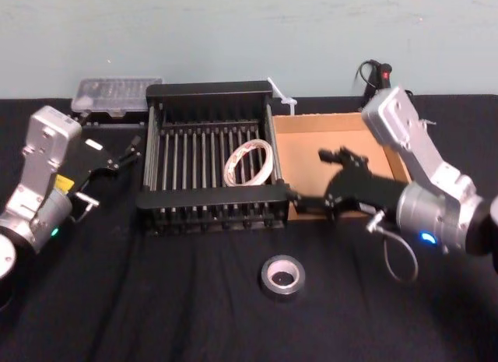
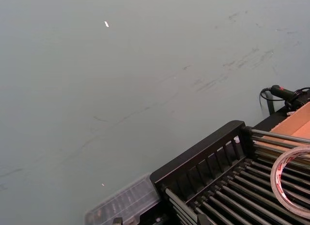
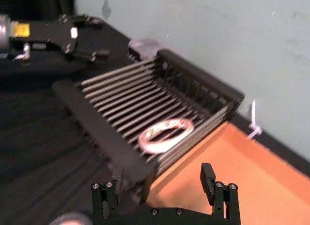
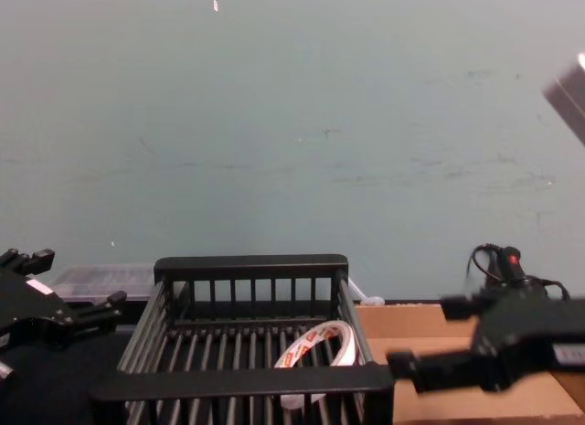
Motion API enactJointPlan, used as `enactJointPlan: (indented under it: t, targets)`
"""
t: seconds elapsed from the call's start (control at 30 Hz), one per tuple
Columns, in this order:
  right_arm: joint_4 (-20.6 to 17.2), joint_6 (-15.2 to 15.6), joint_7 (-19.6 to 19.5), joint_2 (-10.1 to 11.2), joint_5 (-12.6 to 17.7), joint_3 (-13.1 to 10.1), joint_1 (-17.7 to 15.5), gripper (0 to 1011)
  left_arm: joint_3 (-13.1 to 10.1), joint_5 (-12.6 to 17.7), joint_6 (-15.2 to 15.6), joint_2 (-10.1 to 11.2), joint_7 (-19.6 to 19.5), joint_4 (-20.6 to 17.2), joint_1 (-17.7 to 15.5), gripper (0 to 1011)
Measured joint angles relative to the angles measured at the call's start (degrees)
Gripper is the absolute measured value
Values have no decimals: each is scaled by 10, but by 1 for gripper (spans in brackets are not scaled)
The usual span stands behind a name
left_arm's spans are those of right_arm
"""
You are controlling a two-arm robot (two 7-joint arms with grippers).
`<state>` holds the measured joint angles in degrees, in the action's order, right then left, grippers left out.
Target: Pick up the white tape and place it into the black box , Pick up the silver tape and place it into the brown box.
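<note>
1. White tape lies on the barred bottom of the black crate, on its right side, close to the wall next to the cardboard tray.
2. Silver tape sits on the black counter in front of the crate, apart from it.
3. Right hand has its fingers spread and hovers over the crate's front right corner and the tray's left wall.
4. Left hand has its fingers spread, just left of the crate, above the counter.
5. Clear case sits behind the crate's back left corner.
</note>
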<state>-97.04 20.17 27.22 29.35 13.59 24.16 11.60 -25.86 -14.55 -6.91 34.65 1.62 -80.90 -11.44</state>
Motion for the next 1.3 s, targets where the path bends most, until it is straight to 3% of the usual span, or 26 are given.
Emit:
enactJointPlan:
  t: [0.17, 0.43, 1.3]
  targets:
    - [-14, 9, 3, 19, 9, 5, -26, 1002, 0, 0, 0, 0, 0, 0, 0, 1001]
    - [-20, 19, 8, 33, 15, 20, -41, 1002, 0, 0, 0, 0, 0, 0, 0, 1001]
    - [5, 56, 15, 30, 26, 59, -25, 1003, 0, 0, 0, 0, 0, 0, 0, 1001]
